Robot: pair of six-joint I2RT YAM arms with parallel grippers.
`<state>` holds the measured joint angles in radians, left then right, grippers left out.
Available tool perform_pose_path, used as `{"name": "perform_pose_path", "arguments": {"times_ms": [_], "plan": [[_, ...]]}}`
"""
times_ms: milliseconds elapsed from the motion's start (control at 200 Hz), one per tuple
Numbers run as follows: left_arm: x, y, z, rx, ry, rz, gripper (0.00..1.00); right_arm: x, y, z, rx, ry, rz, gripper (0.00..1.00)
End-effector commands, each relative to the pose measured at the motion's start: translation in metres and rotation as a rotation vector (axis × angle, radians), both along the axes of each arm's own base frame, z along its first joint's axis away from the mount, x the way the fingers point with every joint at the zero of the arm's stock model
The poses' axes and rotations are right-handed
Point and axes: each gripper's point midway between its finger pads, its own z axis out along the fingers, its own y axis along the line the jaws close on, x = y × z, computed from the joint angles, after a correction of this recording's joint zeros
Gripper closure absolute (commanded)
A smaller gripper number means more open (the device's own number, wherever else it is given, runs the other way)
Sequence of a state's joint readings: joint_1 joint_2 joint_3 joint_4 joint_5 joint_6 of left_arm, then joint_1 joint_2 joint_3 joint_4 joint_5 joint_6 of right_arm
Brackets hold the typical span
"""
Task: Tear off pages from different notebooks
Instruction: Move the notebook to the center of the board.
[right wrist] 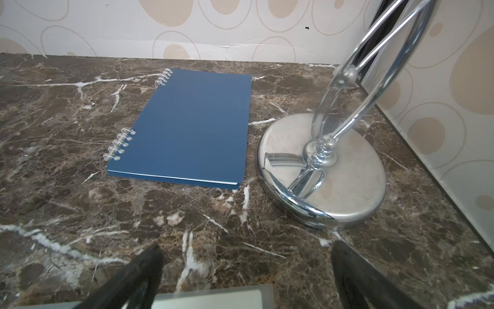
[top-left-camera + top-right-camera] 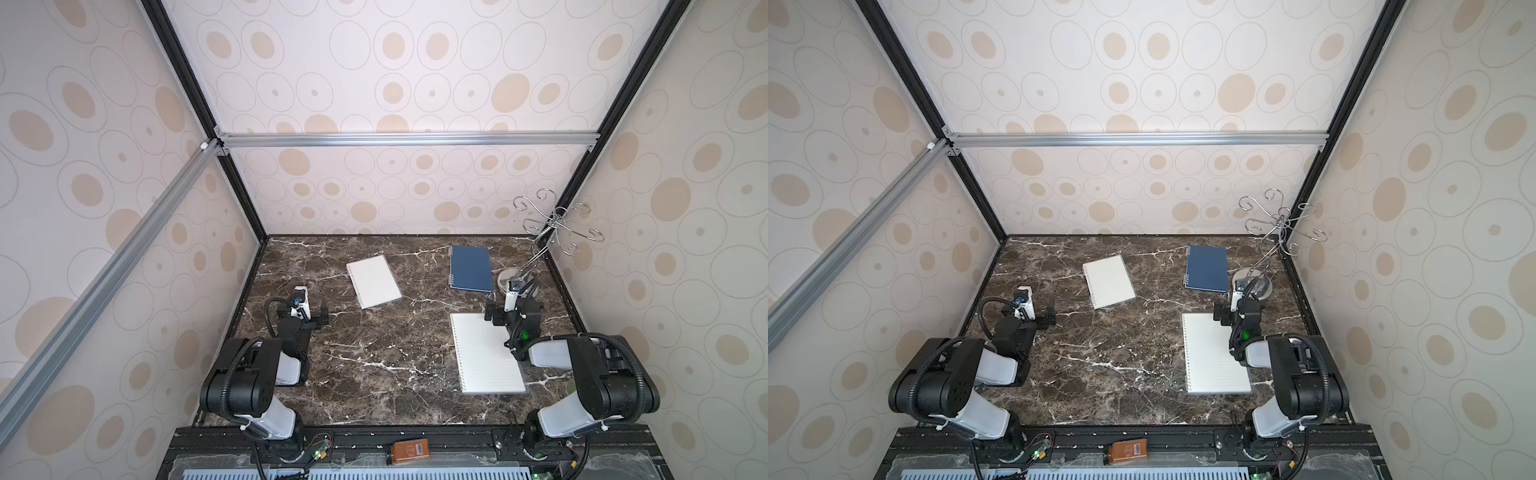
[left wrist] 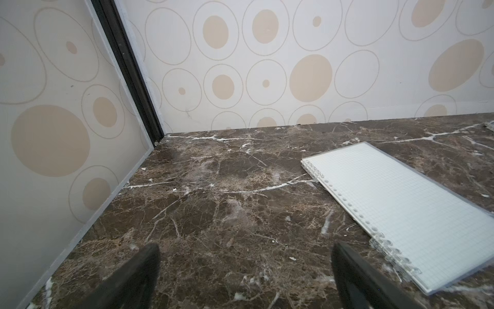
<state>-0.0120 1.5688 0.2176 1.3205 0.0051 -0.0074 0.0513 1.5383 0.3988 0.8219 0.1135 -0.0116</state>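
Observation:
Three notebooks lie on the marble table. A small white notebook [image 2: 374,280] [image 2: 1108,280] [image 3: 401,211] is at the back middle. The dark-blue notebook [image 2: 471,269] [image 2: 1207,268] [image 1: 192,128] is at the back right. The larger lined white notebook [image 2: 486,353] [image 2: 1214,353] [image 1: 208,298] sits at the near right. No loose pages are in view. My left gripper [image 2: 324,312] [image 2: 1050,312] [image 3: 246,248] hangs open over bare table, left of the small notebook. Over the larger notebook's far edge my right gripper [image 2: 492,312] [image 2: 1222,313] [image 1: 246,251] stands open and empty.
A chrome hook stand [image 2: 517,280] [image 1: 323,171] with a round base stands just right of the blue notebook, near the right wall. Patterned walls close in the table on three sides. An orange device [image 2: 409,451] lies on the front rail.

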Motion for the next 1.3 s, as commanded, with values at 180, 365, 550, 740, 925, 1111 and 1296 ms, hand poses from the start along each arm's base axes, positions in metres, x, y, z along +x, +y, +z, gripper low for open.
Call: {"name": "perform_pose_path", "arguments": {"times_ms": [180,365,550,740,925,1111,1296], "plan": [[0.004,0.003,0.005,-0.007,-0.014,0.012,0.00,0.004,0.000,0.003,-0.005,-0.006,-0.008,0.00],[0.004,0.003,0.005,-0.007,-0.015,0.012,0.00,0.004,-0.001,0.004,-0.005,-0.007,-0.010,0.00],[0.004,0.003,0.005,-0.007,-0.014,0.012,0.00,0.004,0.000,0.003,-0.004,-0.006,-0.010,0.00],[0.004,0.003,0.004,-0.007,-0.014,0.012,0.00,0.004,-0.001,0.003,-0.005,-0.006,-0.010,0.00],[0.004,0.003,0.005,-0.007,-0.014,0.012,0.00,0.004,0.000,0.003,-0.002,-0.006,-0.010,0.00],[0.005,0.003,0.004,-0.007,-0.012,0.011,0.00,0.004,0.000,0.003,-0.003,-0.006,-0.010,0.00],[0.003,0.009,0.007,-0.011,-0.024,0.050,0.00,-0.001,-0.002,0.014,-0.003,-0.061,-0.016,0.00]]}}
